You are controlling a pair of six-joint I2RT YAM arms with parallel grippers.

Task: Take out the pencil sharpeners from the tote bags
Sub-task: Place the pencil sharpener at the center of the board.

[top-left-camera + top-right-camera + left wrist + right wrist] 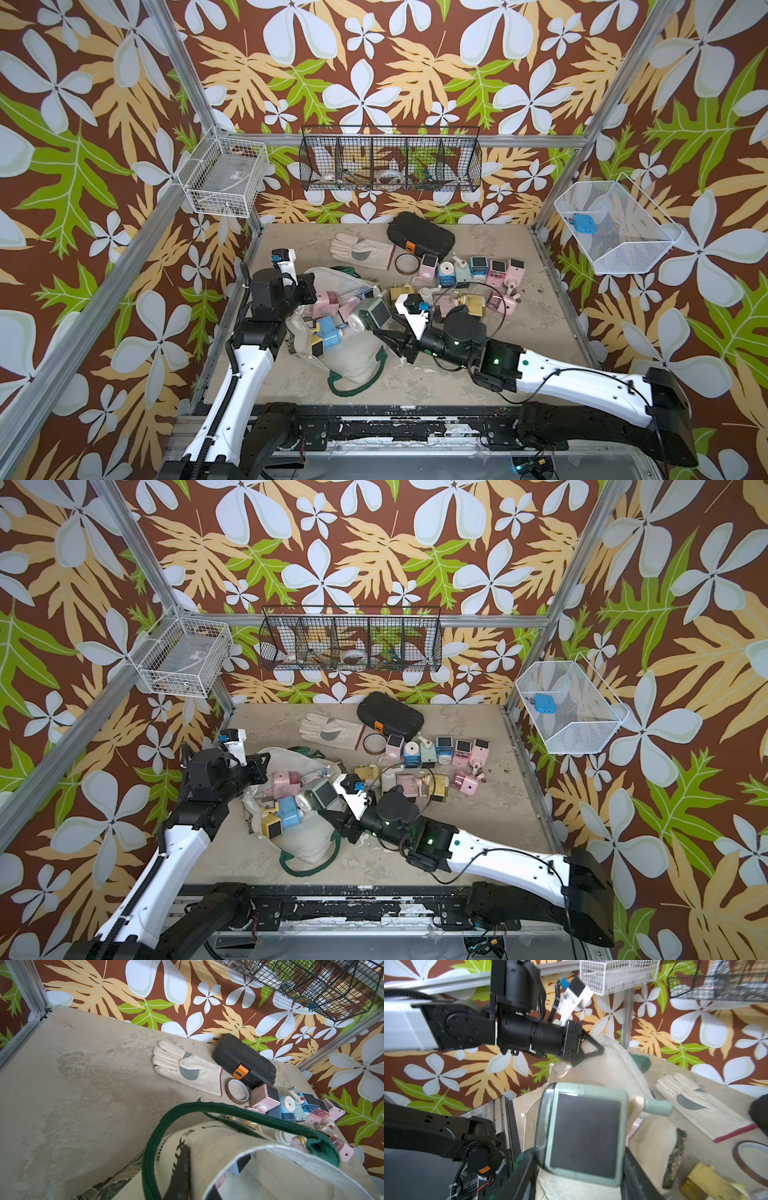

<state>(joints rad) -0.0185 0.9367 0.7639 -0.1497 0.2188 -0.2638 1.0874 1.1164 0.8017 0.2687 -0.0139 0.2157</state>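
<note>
A cream tote bag (349, 357) with dark green handles is seen slumped on the left part of the table (540, 324), its mouth gaping open to both top views. Several sharpeners are seen inside it, among them a pink sharpener (326, 301), a blue sharpener (331, 335) and a yellow sharpener (316, 345). The far rim of the mouth is pinched by the closed left gripper (591, 1051) and held up off the table.

3 baskets are hung on the walls. A divided black wire basket (390, 126) is filled with tape rolls and small items too blurred to name. A clear box (230, 172) is kept in a white wire basket (216, 203), and a small blue item (582, 224) in a white mesh basket (631, 257).

A mint sharpener (585, 1132) is clamped between the fingers of the right gripper (580, 1167), its dark window turned toward the wrist camera and its crank handle stuck out sideways. It is held at the tote's mouth, on the side nearest the right arm, just beside the blue sharpener. Beyond the right gripper, 6 sharpeners (478, 268) are lined up in a row, with a looser cluster in front. A tape roll (406, 263), a glove (361, 251) and a black case (419, 239) are found near that row.
</note>
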